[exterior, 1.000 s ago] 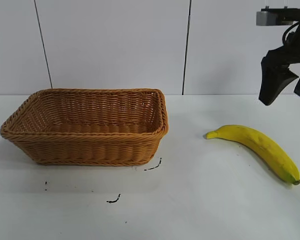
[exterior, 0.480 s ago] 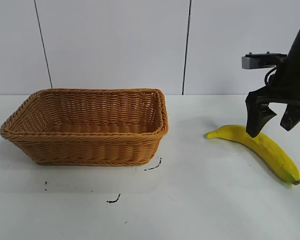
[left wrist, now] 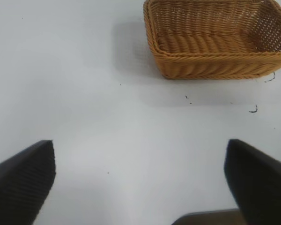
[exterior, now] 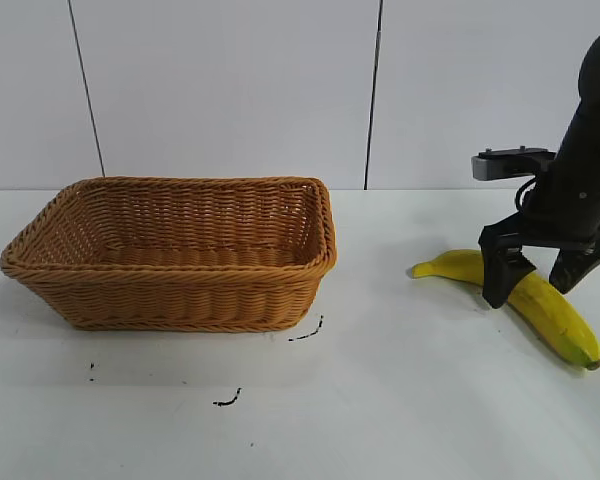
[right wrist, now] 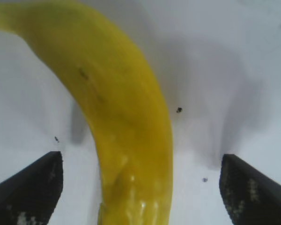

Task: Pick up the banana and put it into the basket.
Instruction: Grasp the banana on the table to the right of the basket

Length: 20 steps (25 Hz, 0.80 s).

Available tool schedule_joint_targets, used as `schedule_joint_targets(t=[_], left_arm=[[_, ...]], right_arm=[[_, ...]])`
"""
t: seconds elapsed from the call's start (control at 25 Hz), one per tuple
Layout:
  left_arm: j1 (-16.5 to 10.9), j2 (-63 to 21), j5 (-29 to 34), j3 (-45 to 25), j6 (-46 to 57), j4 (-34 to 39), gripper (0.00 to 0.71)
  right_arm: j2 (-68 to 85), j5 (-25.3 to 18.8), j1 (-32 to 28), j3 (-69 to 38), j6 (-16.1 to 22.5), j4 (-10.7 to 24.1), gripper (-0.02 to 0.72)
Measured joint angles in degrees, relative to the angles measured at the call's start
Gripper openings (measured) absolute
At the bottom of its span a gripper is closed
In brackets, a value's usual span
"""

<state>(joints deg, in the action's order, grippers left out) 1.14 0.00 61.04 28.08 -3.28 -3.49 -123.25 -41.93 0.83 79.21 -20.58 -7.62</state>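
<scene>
As seen from the exterior camera, the banana (exterior: 525, 296) lies flat on the white table (exterior: 400, 400) at the right side, its stem end pointing toward the basket (exterior: 175, 252), which stands well apart at the left, upright and with nothing visible inside it. The right gripper (exterior: 536, 282) is lowered over the middle of the banana, its two dark fingers spread and straddling the fruit, one on the near side and one on the far side; whether either finger touches the peel cannot be told from this view. A few small dark marks (exterior: 305, 333) dot the table in front of the basket. From the left wrist camera, the left gripper (left wrist: 139, 185) hangs above bare table with its fingers wide apart and nothing between them; the basket (left wrist: 215, 42) lies farther off, near the same dark marks (left wrist: 254, 109). From the right wrist camera, the banana (right wrist: 117, 108) runs lengthwise through the gap between the right gripper's (right wrist: 141, 187) fingers, which stand apart on either side of it, clear of the peel, with white table (right wrist: 225, 70) showing on both sides of the fruit.
</scene>
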Motion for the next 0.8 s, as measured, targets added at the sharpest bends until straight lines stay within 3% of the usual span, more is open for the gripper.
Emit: schedule_joint_targets(t=[0.16,0.28,0.44,0.48,0.8], left_arm=[[0.0,0.0,0.0,0.0,0.0,0.0,0.695],[0.0,0.0,0.0,0.0,0.0,0.0,0.695],[0.0,0.0,0.0,0.0,0.0,0.0,0.695],[0.0,0.0,0.0,0.0,0.0,0.0,0.695],[0.0,0.0,0.0,0.0,0.0,0.0,0.695]], right_arm=[[-0.18,1.04,0.0,0.1,0.0,0.44,0.631],[-0.77,0.92,0.0,0.1,0.49,0.57,0.568],[-0.84,0.72,0.0,0.1,1.72,0.67,0.341],[-0.84,0.56,0.0,0.1,1.9,0.67,0.312],[-0.84,-1.71,0.0,0.59,1.9,0.97,0.317]])
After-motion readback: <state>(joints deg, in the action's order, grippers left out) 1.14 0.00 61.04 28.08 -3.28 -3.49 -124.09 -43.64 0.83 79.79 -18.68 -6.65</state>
